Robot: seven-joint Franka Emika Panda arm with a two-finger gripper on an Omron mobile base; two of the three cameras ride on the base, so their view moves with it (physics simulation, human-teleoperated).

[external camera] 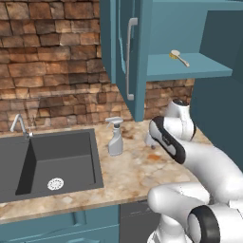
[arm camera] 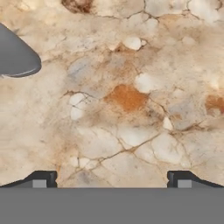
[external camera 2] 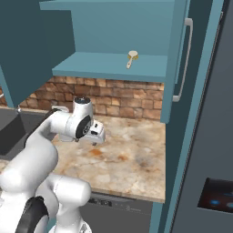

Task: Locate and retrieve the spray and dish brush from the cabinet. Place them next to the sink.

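The gripper point(arm camera: 112, 177) hangs low over the marble counter point(arm camera: 131, 109), pointing down at it, with its two dark fingertips point(arm camera: 40, 178) set wide apart and only bare stone between them, so it is open and holds nothing. In the hand view a rounded grey shape, part of the spray point(arm camera: 15, 57), sits at the upper left, apart from the fingers. From the left base view the gripper point(external camera: 151, 140) is just to the right of the spray point(external camera: 115, 136), close beside it but not touching. The spray stands upright on the counter point(external camera: 137, 171), just to the right of the sink point(external camera: 47, 161), with its trigger head at the top. The sink is a dark basin sunk into the counter, with a round silver drain and a thin chrome faucet point(external camera: 19, 124) at its back left edge. Above the counter and to the right of the sink, the cabinet point(external camera: 190, 66) is open, its door point(external camera: 124, 57) with the long grey bar handle swung out toward the sink side. The dish brush point(external camera: 179, 57) lies flat on the cabinet's teal shelf, well above the gripper; in the right base view the dish brush point(external camera 2: 131, 58) lies near the middle of the shelf point(external camera 2: 109, 66), with the gripper point(external camera 2: 96, 134) below it over the counter point(external camera 2: 132, 159)
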